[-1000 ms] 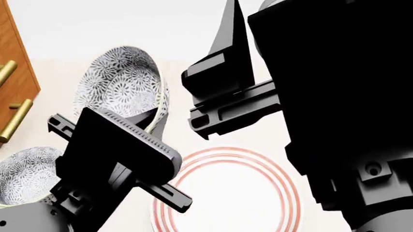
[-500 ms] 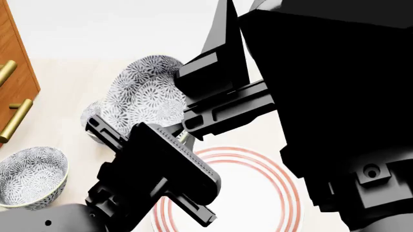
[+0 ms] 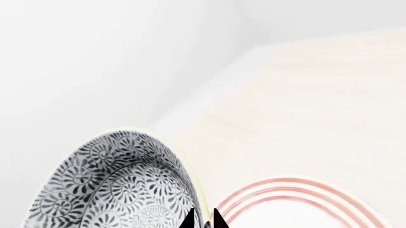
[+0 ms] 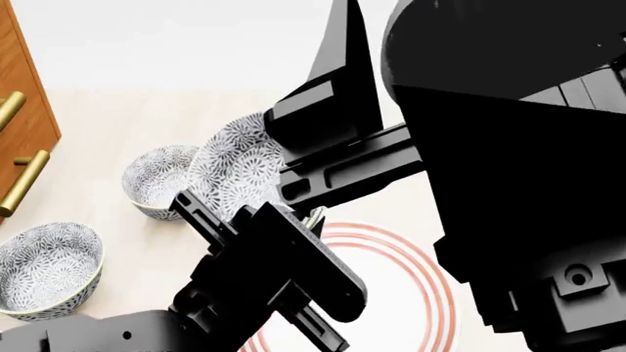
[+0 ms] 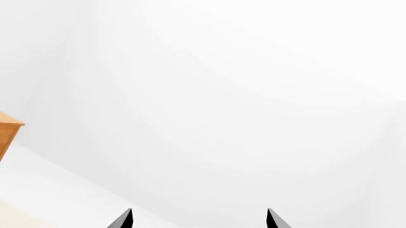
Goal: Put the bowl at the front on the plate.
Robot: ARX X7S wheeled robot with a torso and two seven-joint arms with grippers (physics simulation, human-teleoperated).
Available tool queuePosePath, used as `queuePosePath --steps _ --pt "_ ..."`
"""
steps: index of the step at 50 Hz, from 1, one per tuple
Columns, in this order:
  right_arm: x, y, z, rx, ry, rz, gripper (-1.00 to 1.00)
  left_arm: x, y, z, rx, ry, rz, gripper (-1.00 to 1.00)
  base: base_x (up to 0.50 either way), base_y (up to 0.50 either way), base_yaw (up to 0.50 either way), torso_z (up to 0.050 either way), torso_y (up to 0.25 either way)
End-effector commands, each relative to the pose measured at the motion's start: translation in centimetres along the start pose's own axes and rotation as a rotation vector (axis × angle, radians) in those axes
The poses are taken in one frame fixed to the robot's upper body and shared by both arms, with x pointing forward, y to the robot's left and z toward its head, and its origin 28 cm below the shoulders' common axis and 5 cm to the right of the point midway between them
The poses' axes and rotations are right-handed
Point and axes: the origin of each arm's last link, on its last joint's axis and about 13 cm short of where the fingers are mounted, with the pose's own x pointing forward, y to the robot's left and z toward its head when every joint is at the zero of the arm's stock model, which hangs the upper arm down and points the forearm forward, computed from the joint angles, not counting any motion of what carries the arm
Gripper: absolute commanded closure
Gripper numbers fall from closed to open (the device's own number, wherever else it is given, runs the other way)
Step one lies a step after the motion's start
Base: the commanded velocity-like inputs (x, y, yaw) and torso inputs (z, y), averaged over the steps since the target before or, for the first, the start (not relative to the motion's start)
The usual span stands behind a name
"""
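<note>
1. While the left gripper (image 3: pixel 203 221) pinches the rim of the bowl (image 4: pixel 240 169), the bowl hangs tilted on edge above the table (image 4: pixel 108 125).
2. The bowl sits at the plate's (image 4: pixel 411 271) 10 o'clock edge.
3. The right gripper (image 5: pixel 198 219) is spread wide, holding nothing.
4. Two other bowls (image 4: pixel 157 176) rest on the table toward 9 o'clock.

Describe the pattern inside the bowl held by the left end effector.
Grey-blue floral swirls on white, with a pale rim; the bowl shows best in the left wrist view.
</note>
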Motion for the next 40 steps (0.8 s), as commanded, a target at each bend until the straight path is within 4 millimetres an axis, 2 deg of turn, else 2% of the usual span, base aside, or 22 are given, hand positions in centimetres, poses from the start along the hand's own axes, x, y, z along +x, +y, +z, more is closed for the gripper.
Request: queuePosePath --steps 1,11,32,40 --pt "-0.3 -0.2 0.3 -0.003 -0.008 -0.007 -1.00 0.9 -0.2 0.0 -0.002 0.014 -0.017 1.00 0.00 0.00 0.00 0.000 0.010" --pt "-0.3 -0.4 0.8 -0.012 -0.015 -0.013 -1.00 1.5 -0.5 -0.5 -0.019 0.045 -0.057 1.00 0.00 0.00 0.00 0.000 0.000" --pt "-0.6 -1.0 1.8 -0.034 -0.033 -0.033 -1.00 1.7 -2.7 -2.1 0.007 0.076 -0.136 1.00 0.00 0.00 0.00 0.000 0.000" --pt "-0.6 -1.0 2.2 -0.043 -0.055 -0.039 -1.00 2.0 -2.8 -2.1 0.007 0.092 -0.142 1.00 0.00 0.00 0.00 0.000 0.000"
